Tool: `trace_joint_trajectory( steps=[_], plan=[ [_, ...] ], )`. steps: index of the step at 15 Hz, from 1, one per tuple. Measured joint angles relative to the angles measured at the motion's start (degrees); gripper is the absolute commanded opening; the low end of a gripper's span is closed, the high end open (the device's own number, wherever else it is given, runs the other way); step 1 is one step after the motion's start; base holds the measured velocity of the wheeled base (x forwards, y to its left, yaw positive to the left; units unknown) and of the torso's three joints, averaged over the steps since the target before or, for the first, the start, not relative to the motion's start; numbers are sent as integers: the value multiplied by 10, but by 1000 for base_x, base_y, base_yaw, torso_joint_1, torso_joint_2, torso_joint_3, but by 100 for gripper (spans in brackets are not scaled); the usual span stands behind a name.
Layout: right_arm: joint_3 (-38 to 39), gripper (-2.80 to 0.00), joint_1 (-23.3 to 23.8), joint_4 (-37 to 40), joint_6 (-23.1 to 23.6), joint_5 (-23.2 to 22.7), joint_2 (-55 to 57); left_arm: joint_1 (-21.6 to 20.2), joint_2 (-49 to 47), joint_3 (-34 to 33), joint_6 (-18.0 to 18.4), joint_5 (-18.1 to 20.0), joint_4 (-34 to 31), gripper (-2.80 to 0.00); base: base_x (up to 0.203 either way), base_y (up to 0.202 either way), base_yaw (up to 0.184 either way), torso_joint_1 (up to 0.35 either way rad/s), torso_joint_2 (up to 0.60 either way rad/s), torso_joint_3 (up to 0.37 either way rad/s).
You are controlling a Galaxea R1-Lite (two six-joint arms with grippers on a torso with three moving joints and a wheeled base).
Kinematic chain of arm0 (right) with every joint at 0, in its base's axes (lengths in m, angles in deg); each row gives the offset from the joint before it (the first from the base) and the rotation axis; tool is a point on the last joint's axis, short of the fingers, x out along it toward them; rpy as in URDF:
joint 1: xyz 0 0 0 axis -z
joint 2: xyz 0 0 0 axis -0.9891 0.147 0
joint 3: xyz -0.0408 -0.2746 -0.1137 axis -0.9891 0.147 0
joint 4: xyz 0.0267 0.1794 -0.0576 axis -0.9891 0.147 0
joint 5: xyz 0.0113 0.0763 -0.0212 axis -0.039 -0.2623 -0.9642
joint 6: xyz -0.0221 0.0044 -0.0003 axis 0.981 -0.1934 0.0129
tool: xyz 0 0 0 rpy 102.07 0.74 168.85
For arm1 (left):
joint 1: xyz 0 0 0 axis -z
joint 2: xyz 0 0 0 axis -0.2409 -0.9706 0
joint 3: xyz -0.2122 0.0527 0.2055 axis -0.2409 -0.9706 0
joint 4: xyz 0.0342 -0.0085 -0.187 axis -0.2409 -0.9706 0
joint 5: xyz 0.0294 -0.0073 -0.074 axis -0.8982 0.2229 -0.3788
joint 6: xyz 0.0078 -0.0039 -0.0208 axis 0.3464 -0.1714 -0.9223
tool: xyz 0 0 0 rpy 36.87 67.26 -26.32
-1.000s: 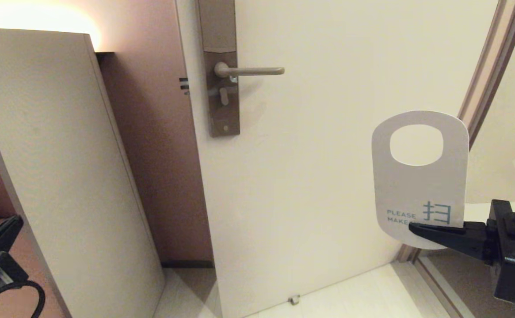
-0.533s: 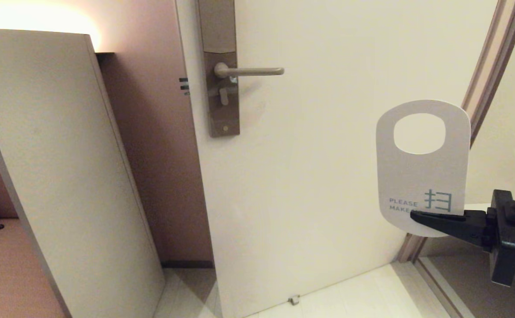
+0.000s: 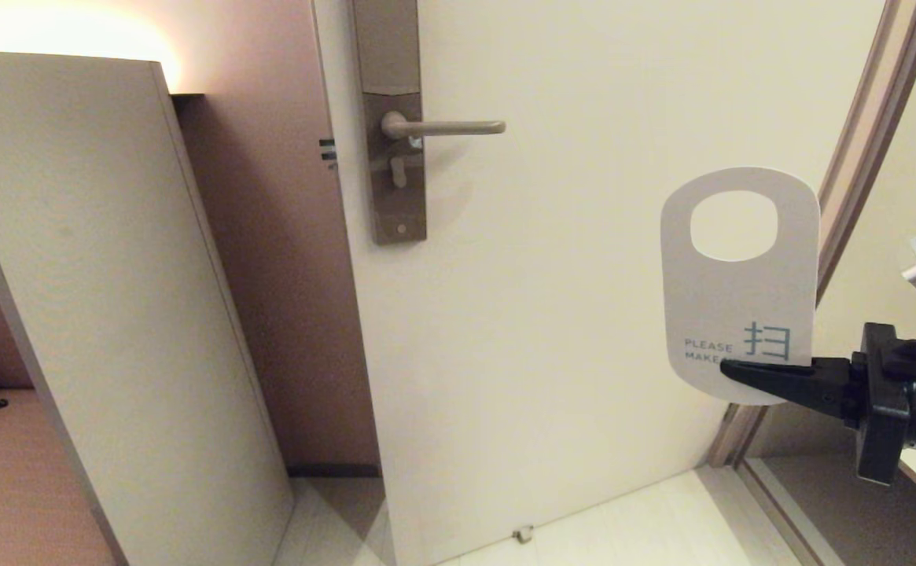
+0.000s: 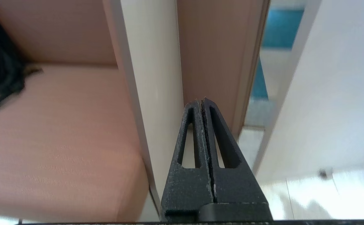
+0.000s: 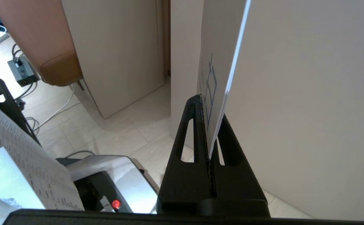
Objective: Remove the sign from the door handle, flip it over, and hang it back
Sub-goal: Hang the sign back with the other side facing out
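Holding the sign upright by its bottom edge, right end effector is clamped on it, white "PLEASE MAKE" side to camera, well right of and below the door handle. Left end effector fingers pressed together, empty, moving by the cabinet panel.

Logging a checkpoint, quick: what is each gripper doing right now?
Left gripper: shut, holding nothing.
Right gripper: shut on the sign, gripping its lower edge, white side toward the head camera.
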State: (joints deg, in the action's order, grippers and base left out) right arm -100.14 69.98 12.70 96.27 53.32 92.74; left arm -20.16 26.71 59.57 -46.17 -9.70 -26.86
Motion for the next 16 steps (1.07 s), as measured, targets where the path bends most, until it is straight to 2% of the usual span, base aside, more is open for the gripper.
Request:
trace_joint_trajectory(
  steps=[8,11,16],
  plan=[
    [-19,-280,7,0,-1,0,17,0,6,0,11,48,-25,-280,0,0,0,0,0,0],
    [-18,-280,12,0,-1,0,13,0,6,0,-6,49,-25,-280,0,0,0,0,0,0],
    [-31,-280,13,0,-1,0,11,0,6,0,-9,52,-25,-280,0,0,0,0,0,0]
  ],
)
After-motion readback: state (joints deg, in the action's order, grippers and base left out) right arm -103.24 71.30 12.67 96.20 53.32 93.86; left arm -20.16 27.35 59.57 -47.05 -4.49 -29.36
